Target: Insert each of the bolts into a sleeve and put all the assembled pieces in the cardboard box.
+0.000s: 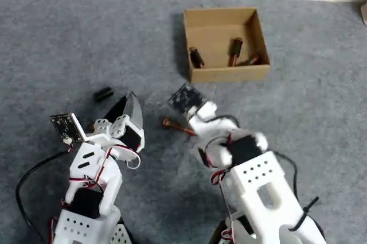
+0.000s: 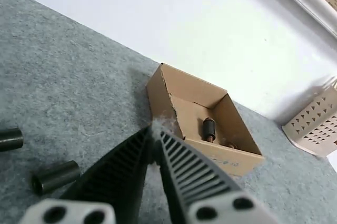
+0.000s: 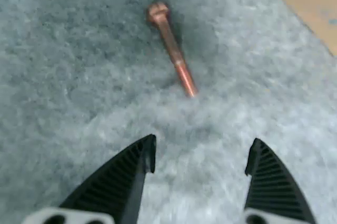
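Copper bolt (image 3: 171,47) lying loose on the grey carpet (image 1: 57,37), and the right gripper (image 3: 200,155) hangs just short of it, fingers partly open, nothing between them. Over on the other side the left gripper (image 2: 155,139) is pinched together, empty, near two dark sleeves (image 2: 55,176). Beyond, the cardboard box (image 1: 229,73) holds what look like three assembled pieces (image 1: 196,57).

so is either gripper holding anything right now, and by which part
Nothing is held. The left gripper is shut with nothing between its fingers; the right gripper is open, with a bolt lying loose ahead of it.
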{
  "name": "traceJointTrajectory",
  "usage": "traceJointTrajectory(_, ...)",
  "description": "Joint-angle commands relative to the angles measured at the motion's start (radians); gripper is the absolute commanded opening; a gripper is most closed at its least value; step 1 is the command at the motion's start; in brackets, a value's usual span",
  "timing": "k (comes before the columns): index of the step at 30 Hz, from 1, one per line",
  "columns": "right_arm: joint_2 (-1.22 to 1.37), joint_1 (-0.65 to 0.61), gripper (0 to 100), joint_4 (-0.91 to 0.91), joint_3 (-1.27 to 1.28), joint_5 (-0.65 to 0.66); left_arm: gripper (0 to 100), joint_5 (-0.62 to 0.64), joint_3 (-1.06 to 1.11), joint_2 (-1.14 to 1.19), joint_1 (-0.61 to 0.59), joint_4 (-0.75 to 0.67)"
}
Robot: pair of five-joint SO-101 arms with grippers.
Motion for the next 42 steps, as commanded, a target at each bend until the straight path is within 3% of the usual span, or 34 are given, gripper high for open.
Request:
traceJointTrajectory(1, -0.019, -0.059, 25.2, -0.185, 0.071, 0.014, 1, -0.011, 0.005, -0.002, -0.019, -0.026)
traceJointTrajectory(11, -0.004, -0.127, 25.2, -0.427, 0.145, -0.048, 1, 0.025, -0.053, 0.005, -0.228, -0.023)
traceJointTrajectory(15, 0.157, -0.127, 25.2, -0.44, 0.133, -0.049, 1, 0.029, -0.076, 0.005, -0.32, -0.023)
traceJointTrajectory(21, 0.495, -0.125, 25.2, -0.567, 0.008, -0.049, 1, 0.029, -0.076, 0.005, -0.326, -0.023)
traceJointTrajectory(27, 0.765, -0.119, 25.2, -0.575, -0.17, -0.049, 1, 0.029, -0.073, 0.005, -0.325, -0.023)
traceJointTrajectory(37, 0.845, -0.119, 25.2, -0.573, -0.228, -0.049, 1, 0.029, -0.071, 0.005, -0.325, -0.023)
traceJointTrajectory(39, 0.845, -0.119, 21.1, -0.572, -0.226, -0.049, 1, 0.029, -0.071, 0.005, -0.325, -0.023)
traceJointTrajectory(42, 0.845, -0.119, 1.4, -0.572, -0.225, -0.049, 1, 0.029, -0.07, 0.005, -0.325, -0.023)
